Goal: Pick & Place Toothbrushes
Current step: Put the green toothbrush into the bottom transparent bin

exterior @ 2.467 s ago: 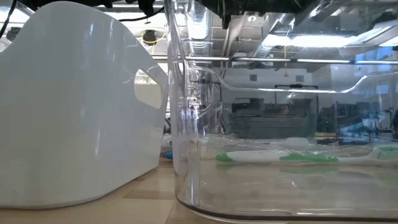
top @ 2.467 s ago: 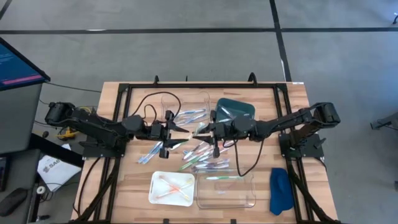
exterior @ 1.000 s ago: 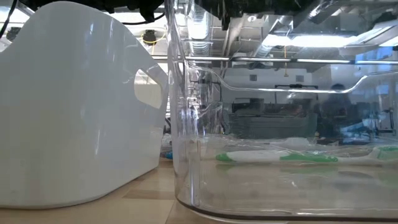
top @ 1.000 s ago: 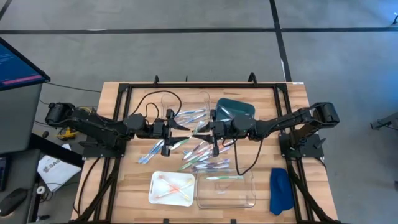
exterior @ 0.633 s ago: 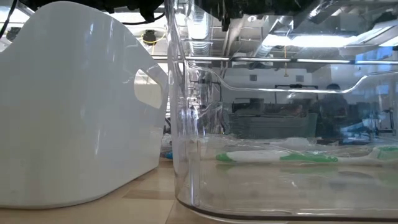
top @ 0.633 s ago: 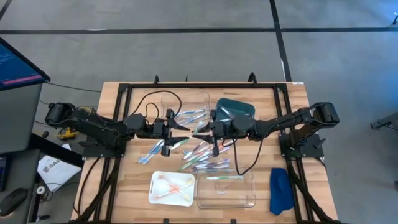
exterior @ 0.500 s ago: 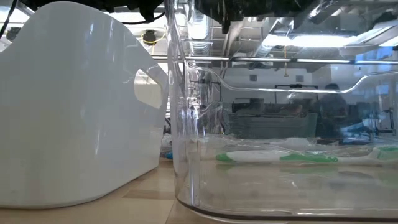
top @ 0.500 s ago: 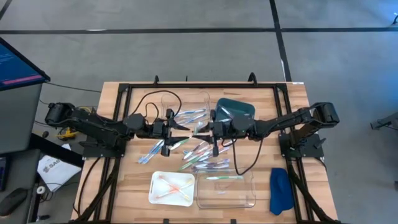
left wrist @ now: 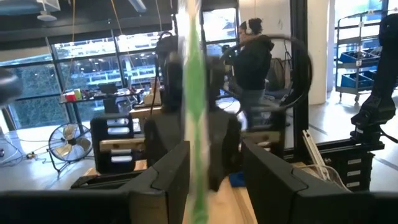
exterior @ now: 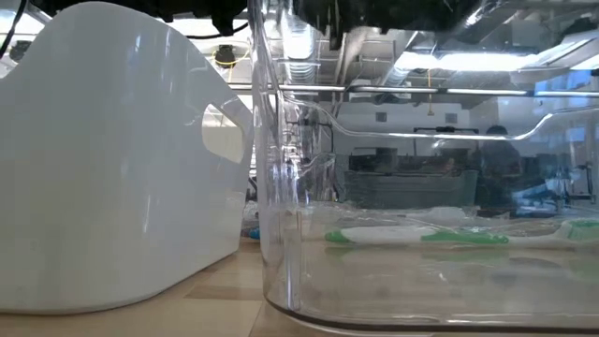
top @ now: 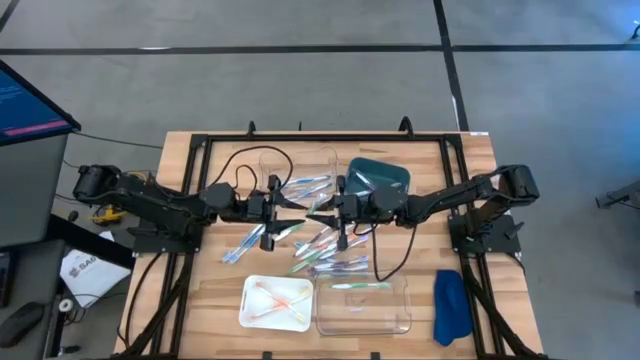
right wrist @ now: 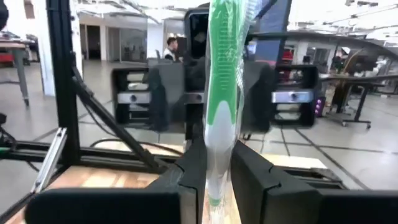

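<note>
One green and white toothbrush (right wrist: pixel 222 74) stands upright above the table's middle, between my two grippers, which face each other. My right gripper (right wrist: pixel 217 168) (top: pixel 316 216) is shut on it. My left gripper (left wrist: pixel 214 168) (top: pixel 296 208) is open, and the same toothbrush (left wrist: pixel 193 106) shows blurred in the gap, nearer one of its fingers; I cannot tell whether it touches. Below the grippers, several loose toothbrushes (top: pixel 322 248) lie scattered on the wood. My right gripper pinches the toothbrush between its two fingers at the white part of the handle (right wrist: pixel 217 142), below the green stretch. The fingers reach in level from the table's right and lie across the brush. The brush stands upright, lifted clear of the table.
A clear tray (top: pixel 300 162) and a teal tray (top: pixel 385 172) sit at the far side. At the near edge a white tray (top: pixel 250 310) holds orange brushes, and a clear tray (top: pixel 400 315) holds a green brush (exterior: pixel 421 237). A blue cloth (top: pixel 450 305) lies near right.
My right gripper has edged a little toward the table's left, closer to my left gripper, with the green toothbrush still upright in its hold. Its cable has shifted with it.
</note>
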### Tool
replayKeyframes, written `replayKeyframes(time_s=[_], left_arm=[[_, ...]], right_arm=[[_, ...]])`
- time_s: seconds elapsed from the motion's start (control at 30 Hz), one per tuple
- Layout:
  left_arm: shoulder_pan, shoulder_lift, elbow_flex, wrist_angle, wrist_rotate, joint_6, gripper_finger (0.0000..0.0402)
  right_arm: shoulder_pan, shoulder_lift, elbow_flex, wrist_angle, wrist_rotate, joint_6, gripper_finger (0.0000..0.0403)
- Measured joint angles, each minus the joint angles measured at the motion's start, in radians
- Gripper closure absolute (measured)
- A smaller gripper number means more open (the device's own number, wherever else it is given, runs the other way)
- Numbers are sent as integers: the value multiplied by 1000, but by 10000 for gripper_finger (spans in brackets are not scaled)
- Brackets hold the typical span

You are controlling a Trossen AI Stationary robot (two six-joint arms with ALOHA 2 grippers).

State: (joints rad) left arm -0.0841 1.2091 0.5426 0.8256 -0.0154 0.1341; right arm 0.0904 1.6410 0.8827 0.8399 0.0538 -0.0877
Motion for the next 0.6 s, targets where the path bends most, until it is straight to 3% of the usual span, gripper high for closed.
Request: replayKeyframes(time_s=[0.6], left_arm=[[2,9,0,0,-27,-3,266]], right_arm=[[5,15,-4,13,0,-1,351]])
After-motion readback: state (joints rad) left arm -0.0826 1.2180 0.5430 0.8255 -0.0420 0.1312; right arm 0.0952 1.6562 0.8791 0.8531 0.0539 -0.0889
